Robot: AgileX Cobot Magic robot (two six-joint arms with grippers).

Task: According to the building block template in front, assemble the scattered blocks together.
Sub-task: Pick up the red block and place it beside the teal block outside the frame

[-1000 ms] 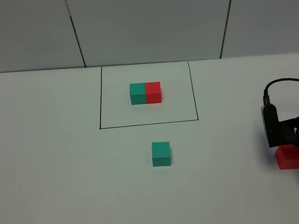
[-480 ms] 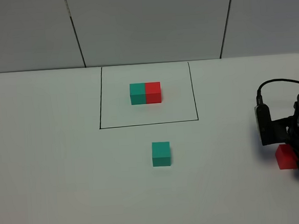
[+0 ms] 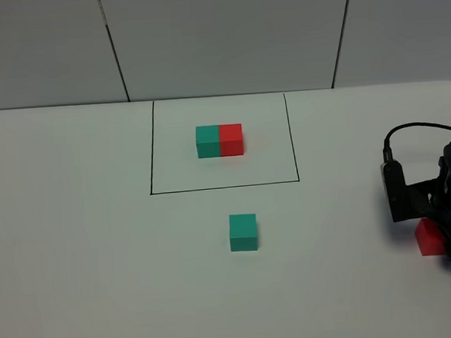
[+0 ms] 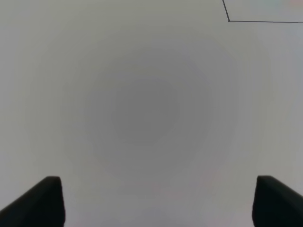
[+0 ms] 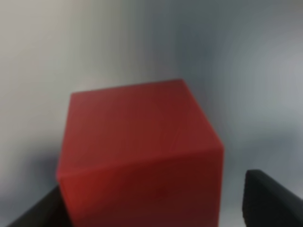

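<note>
The building block template, a teal-green and a red cube joined, lies inside a black drawn rectangle at the back. The loose green cube sits in front of the rectangle, with no gripper near it. The loose red cube sits at the far right, half covered by my right gripper. In the right wrist view the red cube fills the space between the open fingers; the gap on one side is plain. My left gripper is open and empty over bare table, out of the exterior view.
The white table meets a grey panelled wall at the back. A black cable loops above the right wrist. A corner of the drawn rectangle shows in the left wrist view.
My right arm has moved a little to the left and over the red cube, covering more of it. The cubes have not moved.
</note>
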